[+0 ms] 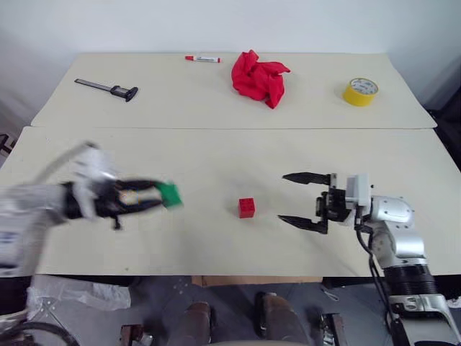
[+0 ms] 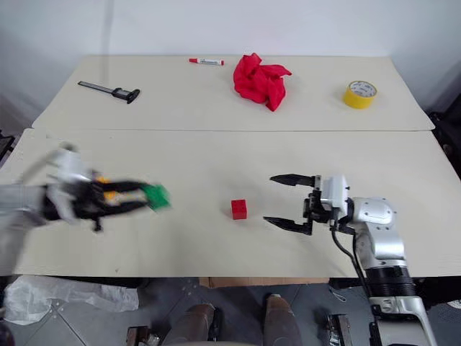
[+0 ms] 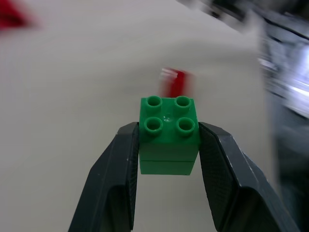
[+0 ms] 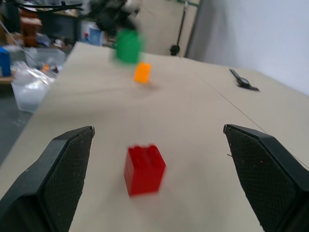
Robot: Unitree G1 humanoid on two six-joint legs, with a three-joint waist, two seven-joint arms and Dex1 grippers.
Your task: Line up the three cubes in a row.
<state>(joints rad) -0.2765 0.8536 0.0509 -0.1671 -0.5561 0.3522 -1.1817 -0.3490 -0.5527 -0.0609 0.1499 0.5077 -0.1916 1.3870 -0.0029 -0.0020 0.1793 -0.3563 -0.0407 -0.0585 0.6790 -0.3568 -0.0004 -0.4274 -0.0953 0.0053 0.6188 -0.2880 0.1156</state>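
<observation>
The left gripper (image 1: 167, 195) is clamped on the green brick (image 3: 168, 134), one black finger on each side wall and the studs facing the wrist camera. It holds the brick above the tabletop (image 1: 216, 158), pointing across toward the robot's right.

The red brick (image 1: 247, 207) sits on the tabletop between the two grippers. From the left gripper it lies straight ahead along the fingers, some way beyond the green brick and slightly lower. From the right gripper (image 1: 304, 200) it lies just in front of the fingertips and on their centre line, so the right arm is the nearer of the two to it.

The right gripper is spread wide and holds nothing, its fingers reaching level toward the robot's left.

The orange brick (image 4: 142, 72) rests on the tabletop close below and beside the left gripper, on the side away from the red brick.

The likely next move is to set the green brick down on the line running from the orange brick to the red one. That line follows the left gripper's pointing direction, so carrying the brick forward and lowering it should suffice. The bricks are nearly square, so no long axis matters much.
</observation>
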